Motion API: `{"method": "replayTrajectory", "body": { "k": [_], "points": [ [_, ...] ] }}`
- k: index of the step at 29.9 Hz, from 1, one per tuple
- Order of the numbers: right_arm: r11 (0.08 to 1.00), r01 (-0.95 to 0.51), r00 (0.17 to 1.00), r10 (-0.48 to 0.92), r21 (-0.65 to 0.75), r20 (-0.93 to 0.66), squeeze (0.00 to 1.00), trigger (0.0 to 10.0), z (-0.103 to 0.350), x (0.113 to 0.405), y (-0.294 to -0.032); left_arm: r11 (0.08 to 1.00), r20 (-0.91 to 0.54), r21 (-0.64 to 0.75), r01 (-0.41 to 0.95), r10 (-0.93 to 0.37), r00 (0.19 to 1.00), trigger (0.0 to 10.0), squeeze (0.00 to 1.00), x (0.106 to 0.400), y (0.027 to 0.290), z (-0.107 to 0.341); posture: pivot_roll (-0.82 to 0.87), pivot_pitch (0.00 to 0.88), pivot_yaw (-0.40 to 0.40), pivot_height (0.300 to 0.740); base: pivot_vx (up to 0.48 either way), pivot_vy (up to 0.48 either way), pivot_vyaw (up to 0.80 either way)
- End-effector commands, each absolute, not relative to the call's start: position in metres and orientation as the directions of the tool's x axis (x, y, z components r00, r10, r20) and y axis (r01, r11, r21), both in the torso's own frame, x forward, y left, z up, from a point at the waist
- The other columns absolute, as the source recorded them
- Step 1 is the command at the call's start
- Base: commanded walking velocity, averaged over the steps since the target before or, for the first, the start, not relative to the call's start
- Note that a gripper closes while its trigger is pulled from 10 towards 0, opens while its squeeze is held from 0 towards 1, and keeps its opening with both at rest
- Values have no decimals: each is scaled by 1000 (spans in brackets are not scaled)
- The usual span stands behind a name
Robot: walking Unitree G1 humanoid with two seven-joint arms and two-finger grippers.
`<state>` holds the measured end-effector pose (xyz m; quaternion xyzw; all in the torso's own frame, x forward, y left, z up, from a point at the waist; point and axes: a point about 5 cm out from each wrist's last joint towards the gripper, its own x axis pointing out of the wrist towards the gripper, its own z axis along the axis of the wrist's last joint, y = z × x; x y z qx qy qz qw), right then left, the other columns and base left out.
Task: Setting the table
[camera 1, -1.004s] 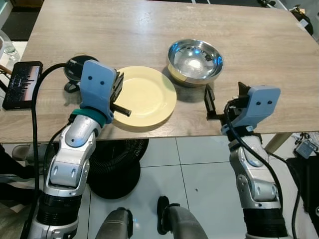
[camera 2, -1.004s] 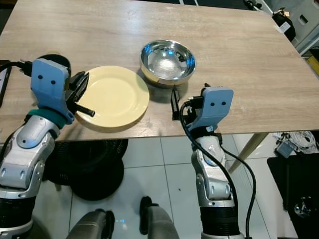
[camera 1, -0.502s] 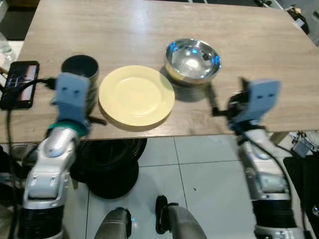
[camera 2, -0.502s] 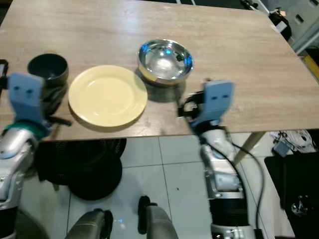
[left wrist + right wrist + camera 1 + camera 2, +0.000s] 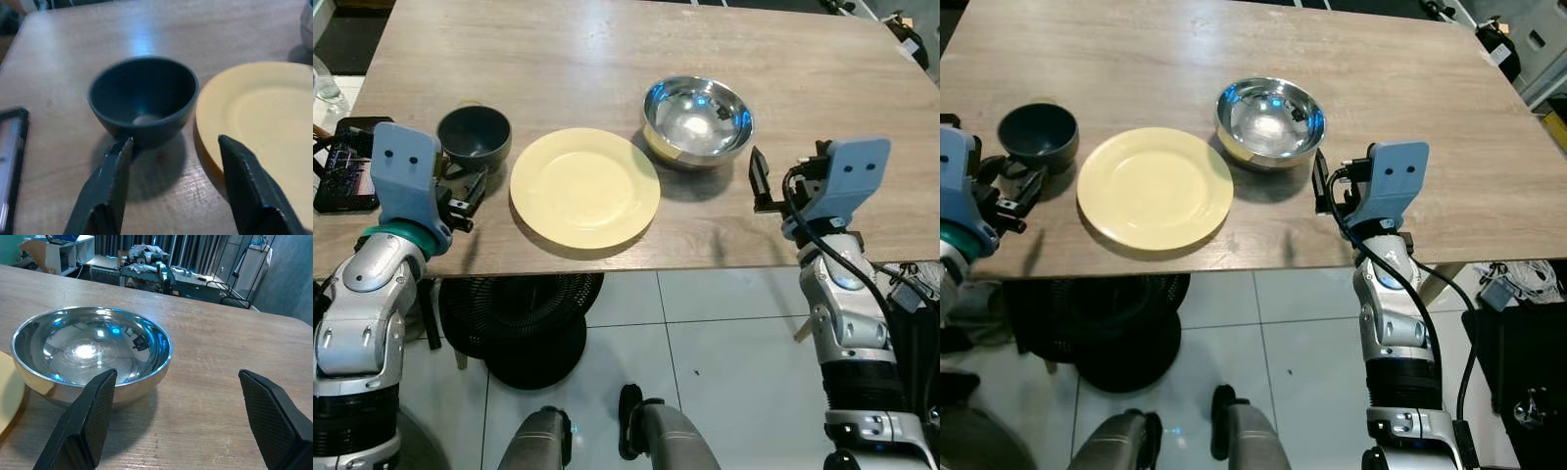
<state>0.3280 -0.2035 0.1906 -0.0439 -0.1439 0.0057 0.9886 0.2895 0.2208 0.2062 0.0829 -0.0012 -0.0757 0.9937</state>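
Left eye view: you have a light wood-grain counter [image 5: 607, 59] carrying three dishes in a row along its near edge. At the robot's left stands a small dark blue-grey round bowl [image 5: 475, 135], upright, with nothing visible inside it. Just beside it, in the middle, lies a flat pale yellow round plate [image 5: 585, 188], bare on top. Beyond the plate's far right edge sits a polished steel bowl [image 5: 697, 120], upright, showing only reflections inside. A black phone [image 5: 340, 164] lies at the counter's left edge.

Your left claw [image 5: 171, 188] sits low at the near edge, fingers spread apart, pointing at the dark bowl; in the left wrist view one finger [image 5: 105, 188] ends right at the bowl's base, but you cannot tell whether it touches, and the other is over the plate's rim. It grips nothing.

Your right claw [image 5: 181, 426] is level with the counter, just right of the steel bowl, fingers wide apart and holding nothing.
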Motion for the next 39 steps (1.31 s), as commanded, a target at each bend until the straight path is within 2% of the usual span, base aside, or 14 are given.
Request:
{"method": "replayTrajectory", "body": {
  "k": [1, 5, 8, 11, 17, 28, 32, 39],
  "points": [
    [995, 20, 960, 6, -93, 279, 0, 10000, 188, 328, -210, 971, -59, 136, 194, -188, 980, 10000, 0, 285, 219, 200, 141, 142, -47, 740, 0, 0, 0],
    [995, 16, 961, 11, -95, 278, 0, 10000, 187, 330, -210, 955, -133, 164, 247, -227, 965, 10000, 0, 280, 221, 193, 142, 145, -47, 740, 0, 0, 0],
    [995, 15, 961, 12, -96, 276, 0, 10000, 184, 333, -212, 951, -156, 270, 151, -112, 981, 10000, 0, 283, 236, 192, 146, 150, -46, 740, 0, 0, 0],
    [995, 15, 962, 11, -96, 273, 0, 10000, 183, 333, -212, 945, -133, 318, 77, -36, 990, 10000, 0, 284, 244, 196, 147, 152, -47, 740, 0, 0, 0],
    [995, 13, 963, 13, -96, 268, 0, 10000, 182, 334, -211, 931, -113, 364, 3, 41, 993, 10000, 0, 288, 254, 200, 149, 154, -51, 740, 0, 0, 0],
    [995, 15, 962, 11, -94, 271, 0, 10000, 182, 335, -210, 939, -112, 343, 23, 16, 994, 10000, 0, 302, 255, 200, 142, 154, -51, 740, 0, 0, 0],
    [995, 22, 960, 6, -95, 280, 0, 10000, 183, 335, -212, 944, -102, 318, 92, -62, 993, 10000, 0, 312, 247, 203, 127, 151, -46, 740, 0, 0, 0],
    [995, 30, 958, -1, -97, 288, 0, 10000, 184, 334, -214, 940, -100, 320, 121, -93, 991, 10000, 0, 315, 241, 203, 123, 150, -49, 740, 0, 0, 0]
  ]
}}
